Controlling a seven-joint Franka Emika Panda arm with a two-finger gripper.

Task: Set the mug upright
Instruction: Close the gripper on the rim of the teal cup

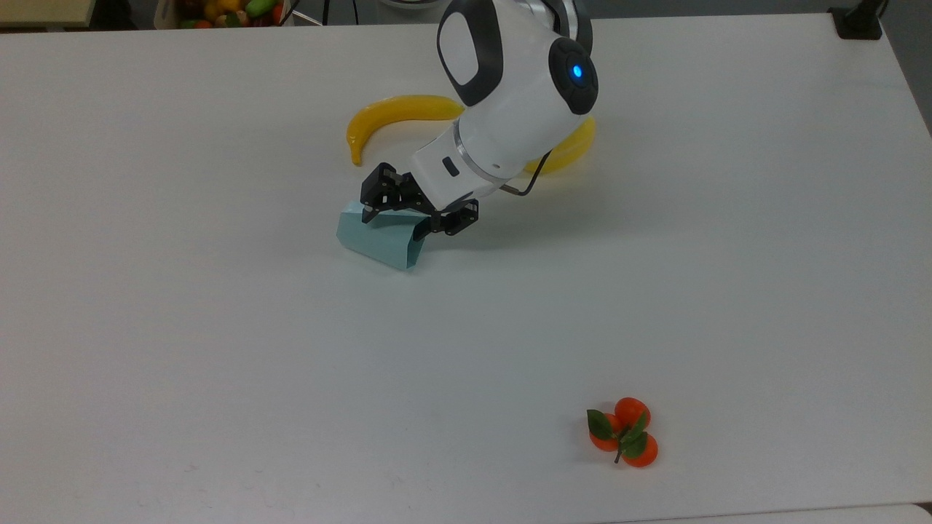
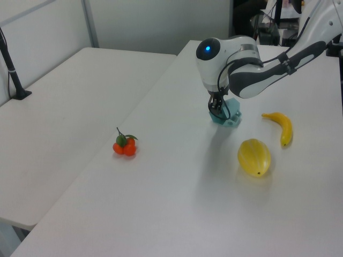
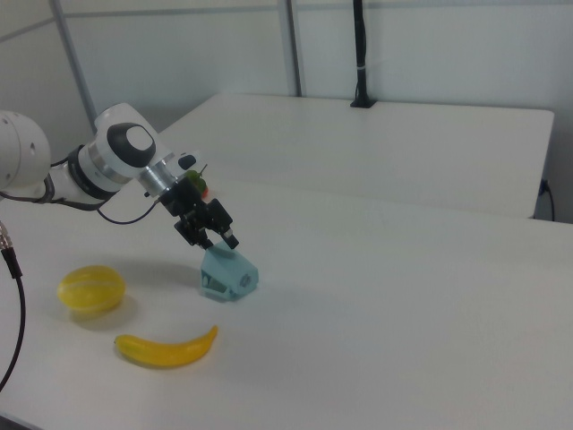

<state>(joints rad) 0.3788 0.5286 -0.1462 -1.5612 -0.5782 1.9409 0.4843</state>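
Note:
The pale blue faceted mug (image 1: 378,237) lies on its side on the white table (image 1: 218,349), its mouth facing the top view's right. My gripper (image 1: 394,220) is open and low over the mug's mouth end, with one fingertip (image 1: 368,212) at the mug's far side and the other at the rim. I cannot tell whether the fingers touch it. In the left view the gripper (image 2: 217,110) hangs in front of the mug (image 2: 229,117). In the right view the gripper (image 3: 213,240) sits just above the mug (image 3: 229,276).
A banana (image 1: 393,113) and a round yellow fruit (image 1: 571,145) lie behind the arm. A cluster of small red tomatoes with leaves (image 1: 624,431) sits near the front right. A fruit basket (image 1: 226,10) stands past the far edge, and a black clamp (image 1: 859,22) at the far right corner.

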